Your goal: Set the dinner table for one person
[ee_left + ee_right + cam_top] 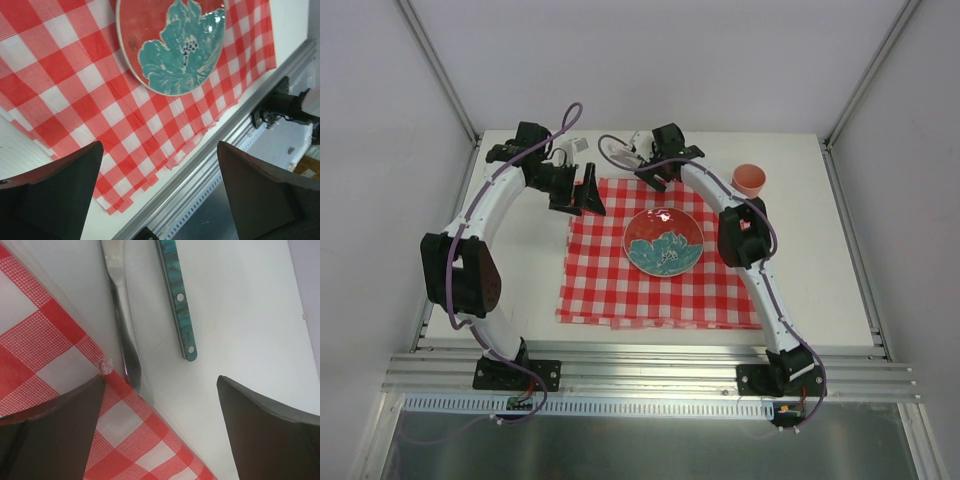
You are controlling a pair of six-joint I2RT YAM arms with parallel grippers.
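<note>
On the dinner table (525,262) a red-and-white checked cloth (660,280) lies with a red plate with a teal flower (663,241) on it. My left gripper (588,192) hangs open over the cloth's far left corner. In the left wrist view its gripper (160,200) has nothing between the fingers, and the plate (172,45) is beyond them. My right gripper (632,152) is open over the far edge of the cloth. In the right wrist view its gripper (160,430) is empty. A silver utensil handle (122,325) and a teal-handled utensil (177,300) lie on the table ahead of it.
A pink cup (749,180) stands at the back right, beside the right arm's forearm. The aluminium rail (650,372) runs along the near edge. Grey walls with metal posts enclose the table on the left, back and right.
</note>
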